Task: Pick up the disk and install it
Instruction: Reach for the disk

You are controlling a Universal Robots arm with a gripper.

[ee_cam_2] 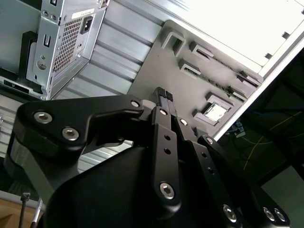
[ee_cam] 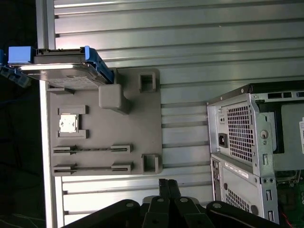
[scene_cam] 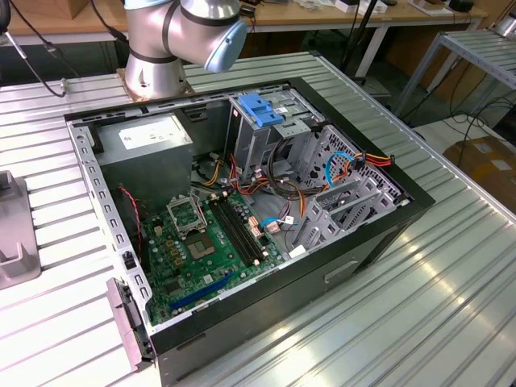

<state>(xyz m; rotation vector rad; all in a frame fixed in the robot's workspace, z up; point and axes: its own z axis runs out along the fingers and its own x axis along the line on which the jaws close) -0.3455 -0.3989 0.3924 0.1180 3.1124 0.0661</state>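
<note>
The disk (ee_cam: 64,71) is a flat grey-metal drive with bright blue side rails. In the first wrist view it rests on one corner of a grey fixture plate (ee_cam: 114,142) on the ribbed table. My gripper (ee_cam: 167,182) is at the plate's opposite edge, well apart from the disk. Its black fingers are pressed together with nothing between them. In the second wrist view the gripper (ee_cam_2: 165,92) is shut, hovering above the same plate (ee_cam_2: 190,80). In the exterior view the open computer case (scene_cam: 242,218) lies on its side with the motherboard exposed.
A small silvery square part (ee_cam: 68,124) sits in a holder on the plate. The case's rear panel (ee_cam: 247,142) stands close beside the plate. Inside the case are a grey power supply (scene_cam: 149,141), a blue plastic piece (scene_cam: 262,109) atop the drive cage, and loose cables (scene_cam: 347,165).
</note>
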